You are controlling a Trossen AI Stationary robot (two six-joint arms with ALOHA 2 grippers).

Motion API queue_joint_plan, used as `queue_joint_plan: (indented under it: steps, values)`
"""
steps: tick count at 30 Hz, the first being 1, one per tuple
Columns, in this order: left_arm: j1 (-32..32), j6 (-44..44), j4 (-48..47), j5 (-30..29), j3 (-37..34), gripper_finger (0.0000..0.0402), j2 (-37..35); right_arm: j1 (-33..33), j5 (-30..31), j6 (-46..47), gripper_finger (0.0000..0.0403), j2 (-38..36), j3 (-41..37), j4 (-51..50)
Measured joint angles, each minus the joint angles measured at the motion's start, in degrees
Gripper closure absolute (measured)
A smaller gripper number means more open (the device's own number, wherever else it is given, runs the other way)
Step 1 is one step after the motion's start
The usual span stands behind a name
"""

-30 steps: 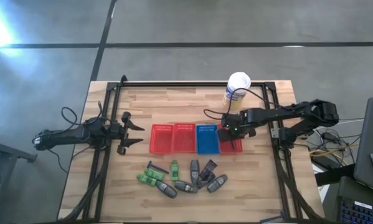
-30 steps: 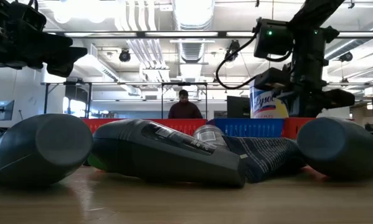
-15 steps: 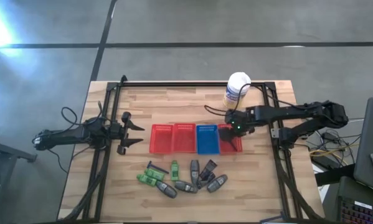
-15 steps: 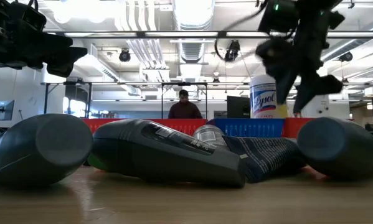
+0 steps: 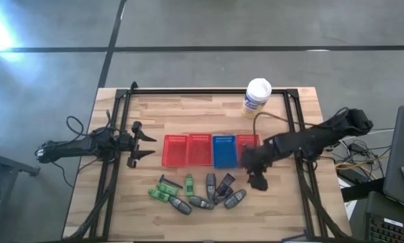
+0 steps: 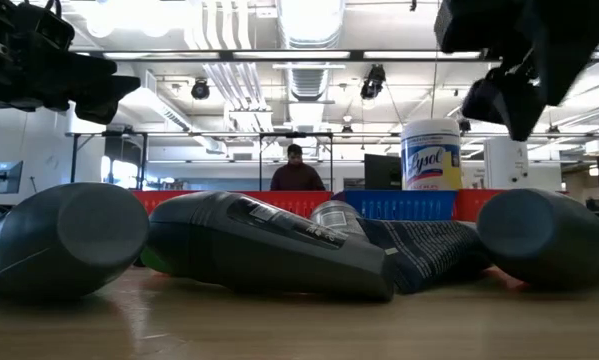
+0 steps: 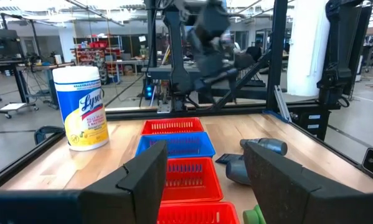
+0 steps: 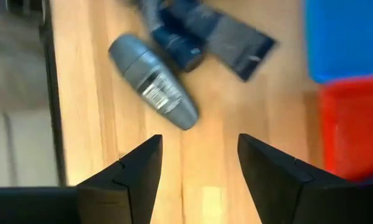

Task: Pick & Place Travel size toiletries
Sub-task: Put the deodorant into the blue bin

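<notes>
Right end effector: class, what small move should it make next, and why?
Probably lower onto the grey oval tube. The right end effector hangs open and empty above bare table, with that tube lying just ahead, clear of the dark purple packets.

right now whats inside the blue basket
From above, the blue basket shows only its mesh floor, with no toiletry visible inside. The right gripper, open, hangs beside the row, and its arm covers much of the rightmost red basket, so that one's contents cannot be seen.
</notes>
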Motion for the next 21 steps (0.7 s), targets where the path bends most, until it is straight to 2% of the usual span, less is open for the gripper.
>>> queue_joint_plan:
  steps: [5,9,12,16,21]
  values:
    - [0.0,0.0,0.0,0.0,0.0,0.0184,0.0,5.9,3.8,-13.2,0.0186,8.8,5.9,-0.5]
    - [0.0,0.0,0.0,0.0,0.0,0.0184,0.1,9.6,10.9,-17.3,0.0162,16.0,13.0,-4.5]
    - [0.0,0.0,0.0,0.0,0.0,0.0184,0.1,11.7,12.3,-20.6,0.0140,20.8,17.0,-5.2]
    - [0.0,0.0,0.0,0.0,0.0,0.0184,0.1,14.2,12.1,-22.5,0.0113,25.8,21.0,-5.2]
    - [0.0,0.0,0.0,0.0,0.0,0.0184,0.1,15.1,12.0,-19.2,0.0087,29.3,23.4,-5.3]
